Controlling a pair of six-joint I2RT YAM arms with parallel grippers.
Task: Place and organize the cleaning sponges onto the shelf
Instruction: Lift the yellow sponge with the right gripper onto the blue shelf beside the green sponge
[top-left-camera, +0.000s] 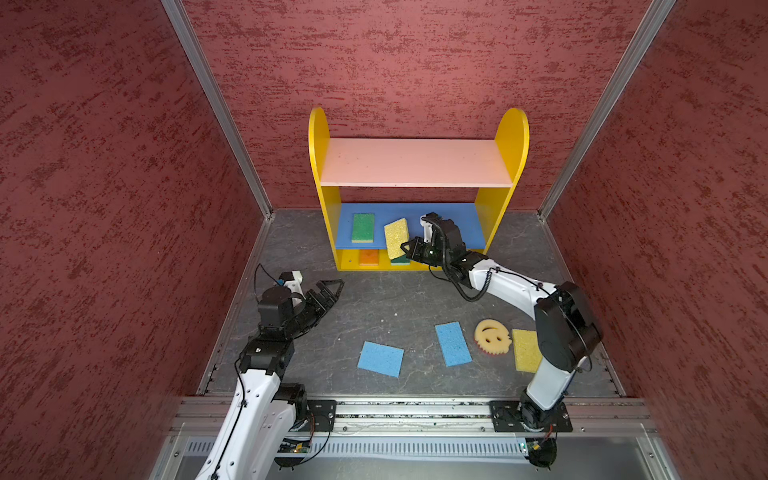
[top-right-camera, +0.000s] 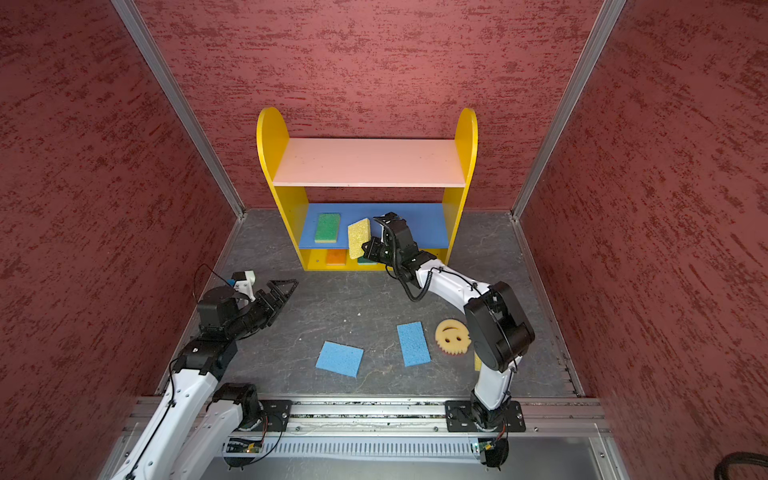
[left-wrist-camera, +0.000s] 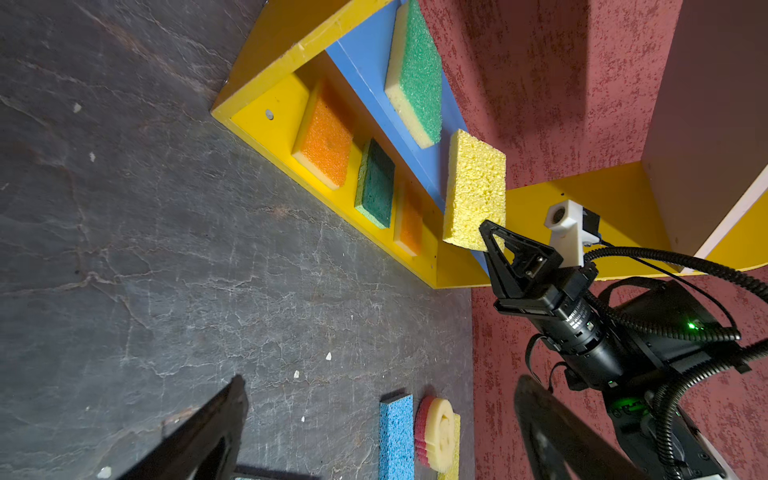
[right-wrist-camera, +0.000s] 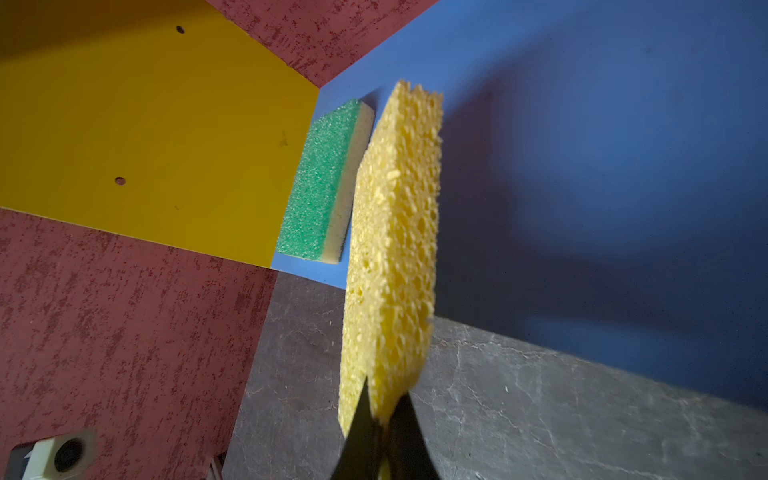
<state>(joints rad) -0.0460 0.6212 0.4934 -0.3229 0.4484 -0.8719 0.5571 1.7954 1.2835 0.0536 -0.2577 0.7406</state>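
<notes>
One yellow sponge clenched in right jaws, mid-placement over blue board, needs laying flat 3 o'clock of green sponge; left jaws released.

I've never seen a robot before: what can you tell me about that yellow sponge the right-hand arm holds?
The plain yellow rectangular sponge is coarse, open-pored foam, one colour throughout. The right gripper is shut on one short end; the rest sticks out free, tilted, over the front of the shelf's blue middle board, beside the green-topped sponge lying there. Its far end does not touch the board.
</notes>
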